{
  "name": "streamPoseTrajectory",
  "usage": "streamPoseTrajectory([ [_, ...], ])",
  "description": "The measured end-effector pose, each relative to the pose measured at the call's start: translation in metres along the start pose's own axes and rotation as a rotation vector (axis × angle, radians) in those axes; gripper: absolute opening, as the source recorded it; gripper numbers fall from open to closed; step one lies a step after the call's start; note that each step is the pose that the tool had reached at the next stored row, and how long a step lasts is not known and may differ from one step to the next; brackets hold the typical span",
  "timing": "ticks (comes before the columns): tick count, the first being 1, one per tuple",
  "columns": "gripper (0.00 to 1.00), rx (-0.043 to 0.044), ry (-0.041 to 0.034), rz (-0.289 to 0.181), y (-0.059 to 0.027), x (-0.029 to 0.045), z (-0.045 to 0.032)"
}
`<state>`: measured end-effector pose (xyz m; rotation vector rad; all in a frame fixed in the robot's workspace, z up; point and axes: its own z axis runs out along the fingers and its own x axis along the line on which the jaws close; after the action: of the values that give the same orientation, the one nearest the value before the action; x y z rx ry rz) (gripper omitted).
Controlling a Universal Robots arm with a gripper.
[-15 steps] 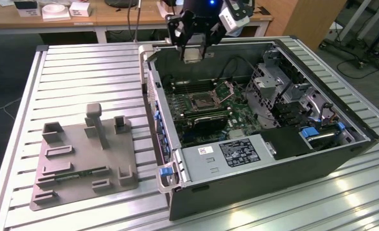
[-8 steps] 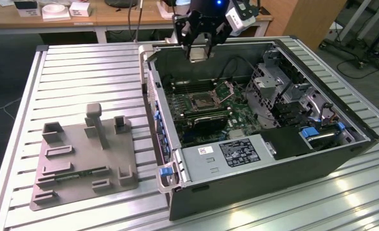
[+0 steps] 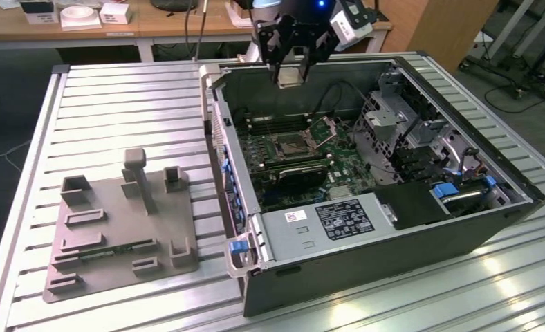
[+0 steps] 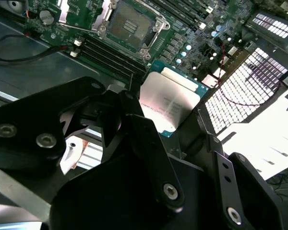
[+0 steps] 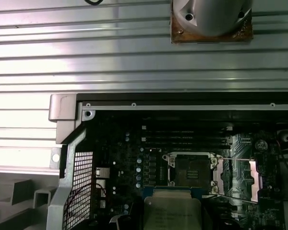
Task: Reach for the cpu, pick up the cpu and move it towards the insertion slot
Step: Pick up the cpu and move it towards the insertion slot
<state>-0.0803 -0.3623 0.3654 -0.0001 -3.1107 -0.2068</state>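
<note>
black multi-link gripper hangs above the far edge of the open black-and-grey computer tower case, which lies on its side on the ribbed aluminium table. it's clamped on the cpu, a small flat square chip with a silvery-grey metal lid: chip sits between the fingertips, held off the board.

second wrist view: cpu is pinched at its edges by the dark fingers, lid facing the camera, thin blue-green border showing around it. first wrist view: same chip near the frame edge, just beside the socket as pictured.

insertion slot, a square silver-framed socket with a dark centre, sits in the green motherboard inside the case, below the gripper and nearer the camera in the exterior view. its hinged metal bracket stands flipped up on the exterior view's right side. socket is uncovered in both wrist views. cpu is clear of it, not touching.

long black memory slots run beside the socket. grey plastic fixture tray with raised blocks lies on the table to the exterior view's left of the case, well apart from the gripper.
</note>
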Motion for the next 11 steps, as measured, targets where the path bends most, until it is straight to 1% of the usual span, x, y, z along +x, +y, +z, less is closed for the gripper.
streamPoseTrajectory([
  [9, 0.55, -0.0113, 0.0001, 0.000, 0.0044, -0.0072, 0.0024],
  [11, 0.55, -0.0120, 0.0000, 0.001, 0.0055, -0.0080, 0.0031],
])
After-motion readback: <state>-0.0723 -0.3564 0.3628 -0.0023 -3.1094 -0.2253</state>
